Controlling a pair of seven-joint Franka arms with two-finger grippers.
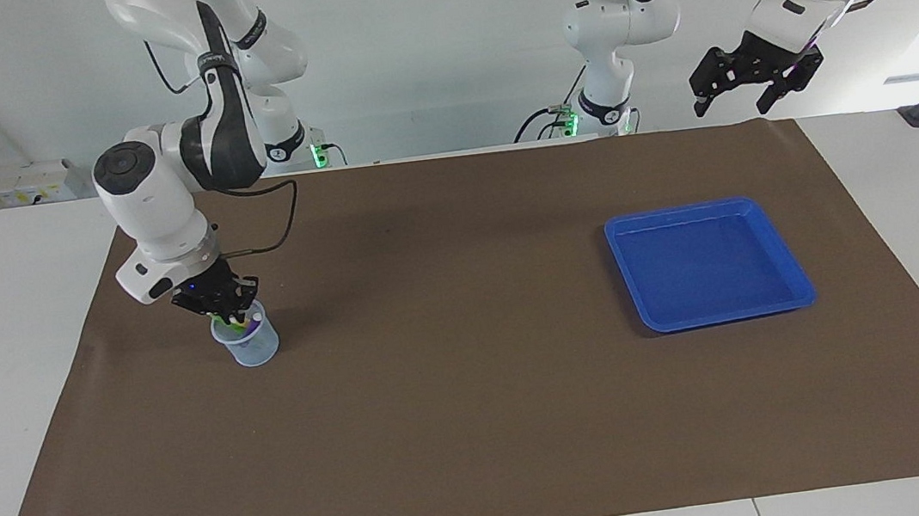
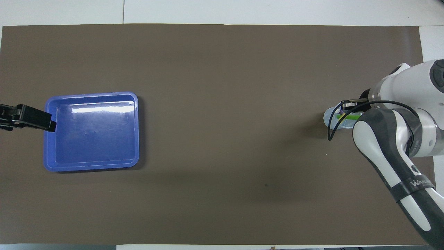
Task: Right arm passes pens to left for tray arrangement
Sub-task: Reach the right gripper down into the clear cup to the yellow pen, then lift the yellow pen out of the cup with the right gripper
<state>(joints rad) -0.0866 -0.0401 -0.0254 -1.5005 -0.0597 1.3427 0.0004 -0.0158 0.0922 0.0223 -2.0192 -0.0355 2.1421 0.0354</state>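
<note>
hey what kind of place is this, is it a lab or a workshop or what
Most likely a robotics lab set up for recording tasks: two white arms mounted at a bare white table, a plain brown mat as the work surface, and only staged props, a blue tray and a small cup of pens.

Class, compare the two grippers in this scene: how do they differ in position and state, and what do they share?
The right gripper is down at the mouth of the cup among the pens; the left gripper hangs high in the air, waiting near the tray's end of the table. The right gripper is shut; the left gripper stands open. The left gripper holds nothing. Both are black, two-fingered, and on white arms.
</note>
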